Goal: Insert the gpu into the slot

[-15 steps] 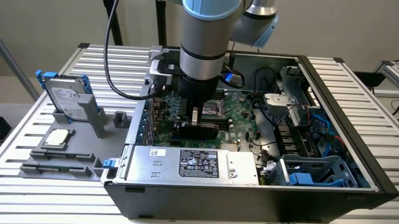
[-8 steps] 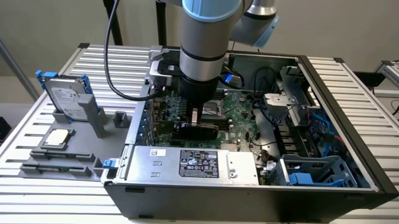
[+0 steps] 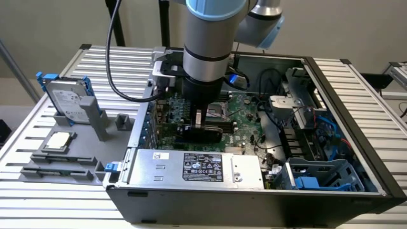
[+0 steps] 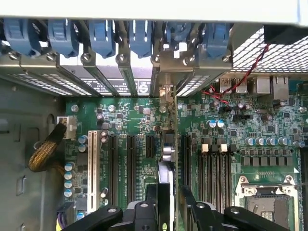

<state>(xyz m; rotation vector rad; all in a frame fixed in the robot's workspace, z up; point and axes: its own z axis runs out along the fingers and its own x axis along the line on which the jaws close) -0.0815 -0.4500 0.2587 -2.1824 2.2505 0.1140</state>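
The arm stands upright, reaching straight down into the case. Its pincer is part open around the gpu, which stands edge-on close to the motherboard.

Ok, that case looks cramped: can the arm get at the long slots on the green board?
Likely yes: the case is open, and the pincer, part open around the card, hangs right above the slots.

From my screen I see a plain beige wall across the back, evenly lit and without hard shadows. In front of it stands a grey table of ribbed metal slats that runs across the exterior view. A dark upright post rises behind it, and a thin metal rod leans at the exterior view's left.
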